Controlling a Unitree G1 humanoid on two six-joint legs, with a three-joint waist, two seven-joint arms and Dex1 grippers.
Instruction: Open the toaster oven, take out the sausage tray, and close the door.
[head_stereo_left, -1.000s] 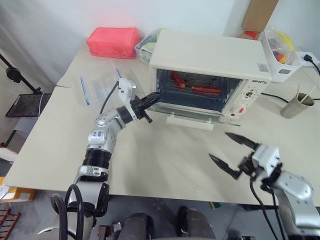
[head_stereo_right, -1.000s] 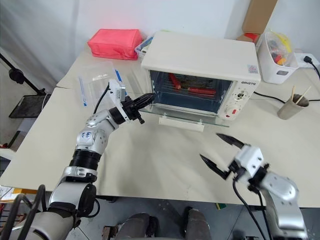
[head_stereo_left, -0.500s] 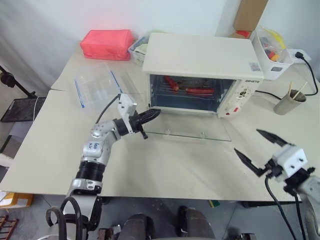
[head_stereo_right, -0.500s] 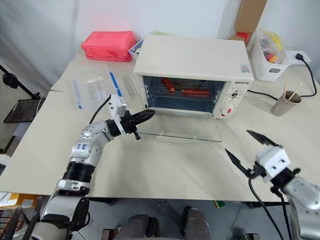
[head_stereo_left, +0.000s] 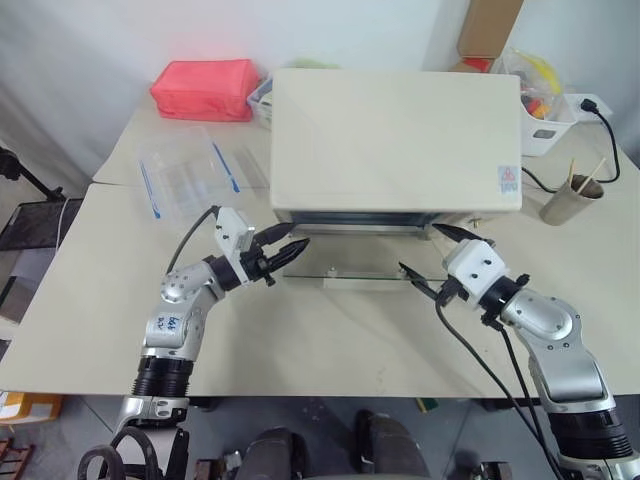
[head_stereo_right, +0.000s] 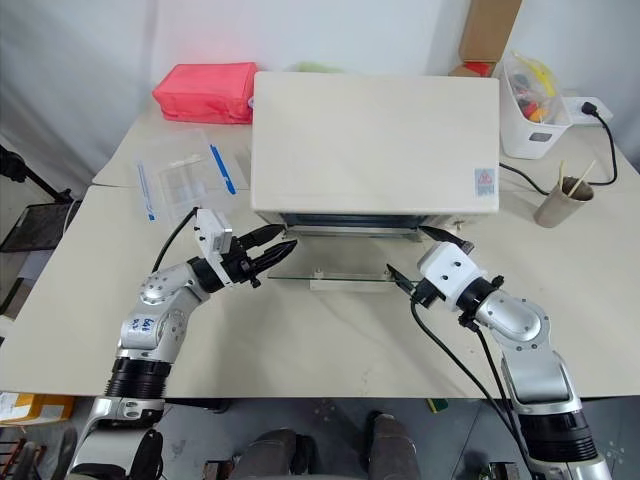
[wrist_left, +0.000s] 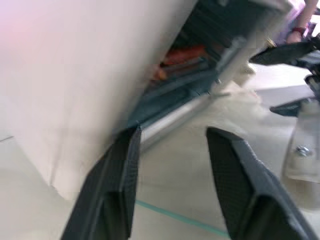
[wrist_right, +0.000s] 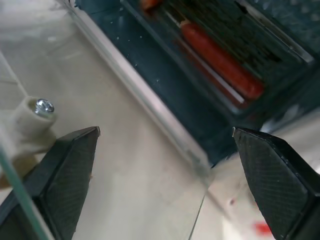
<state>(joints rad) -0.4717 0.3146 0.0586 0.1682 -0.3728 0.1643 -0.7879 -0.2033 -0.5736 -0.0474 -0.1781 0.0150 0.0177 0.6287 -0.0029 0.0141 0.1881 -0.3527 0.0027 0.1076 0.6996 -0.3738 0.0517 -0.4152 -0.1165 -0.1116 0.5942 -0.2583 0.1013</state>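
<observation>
We are viewing the toaster oven (head_stereo_left: 395, 135) on the worktop (head_stereo_left: 90, 300), its door (head_stereo_left: 350, 270) lying open flat. Sausages on the sausage tray (wrist_right: 225, 70) are sitting inside. Left gripper (head_stereo_left: 290, 249) partly open, right gripper (head_stereo_left: 432, 254) spread wide; both are holding nothing.

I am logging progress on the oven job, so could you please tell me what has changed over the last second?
The door dropped fully open and lies flat. The left end effector let go of it and opened; the right end effector came in to the oven mouth, open. The toaster oven tipped forward, and the sausage tray is still inside.
</observation>
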